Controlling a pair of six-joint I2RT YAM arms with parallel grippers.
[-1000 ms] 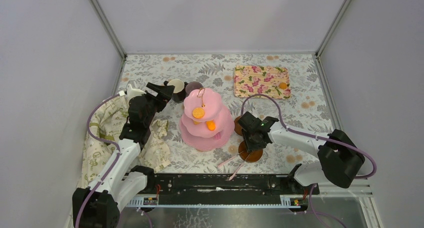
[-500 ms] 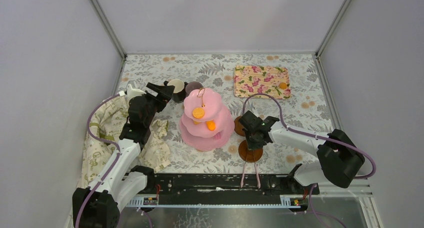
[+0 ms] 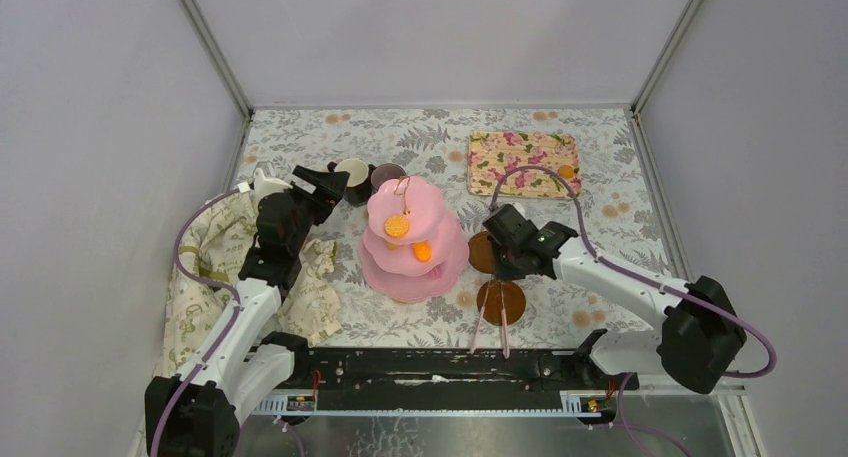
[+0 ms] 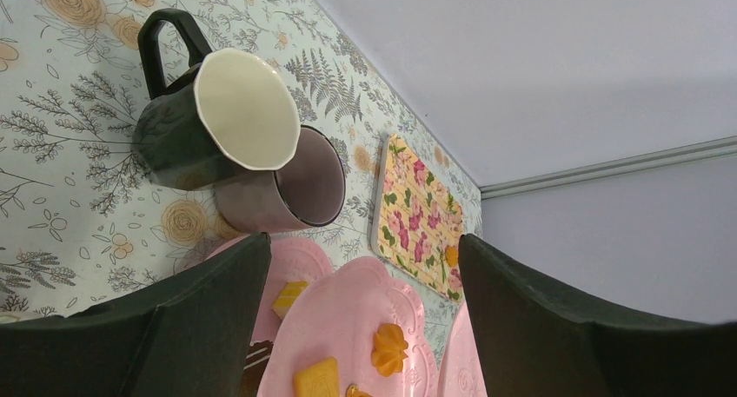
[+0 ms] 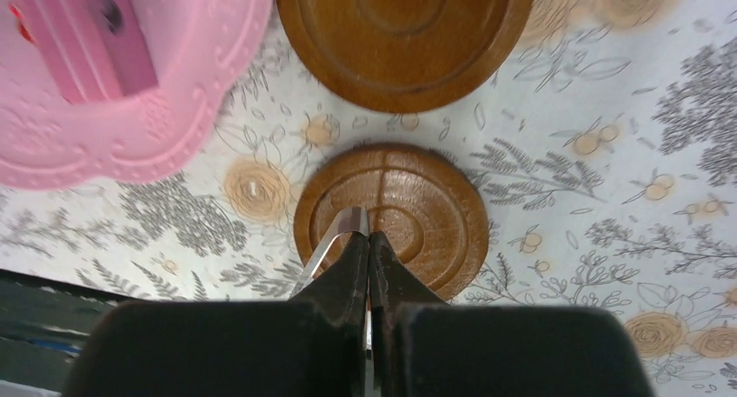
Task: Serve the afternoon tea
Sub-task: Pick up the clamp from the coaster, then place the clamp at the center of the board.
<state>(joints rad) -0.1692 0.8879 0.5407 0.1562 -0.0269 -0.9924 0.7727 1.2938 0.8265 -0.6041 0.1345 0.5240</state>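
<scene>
Counter layout, largest item first. Cake stand occupies the centre, with orange sweets on its tiers. Mugs, two in number, stand touching just behind and left of the stand. The cream-lined mug has its handle turned away from the stand. Saucers, also two, lie just right of the stand, so the stand sits between mugs and saucers.

Left hand is spread wide and empty, aimed at the mugs directly ahead. This arm is the nearer one for a mug pickup.

Right hand is pinched fully closed over the near saucer. A thin pale strip sits at its tips and cannot be identified.
</scene>
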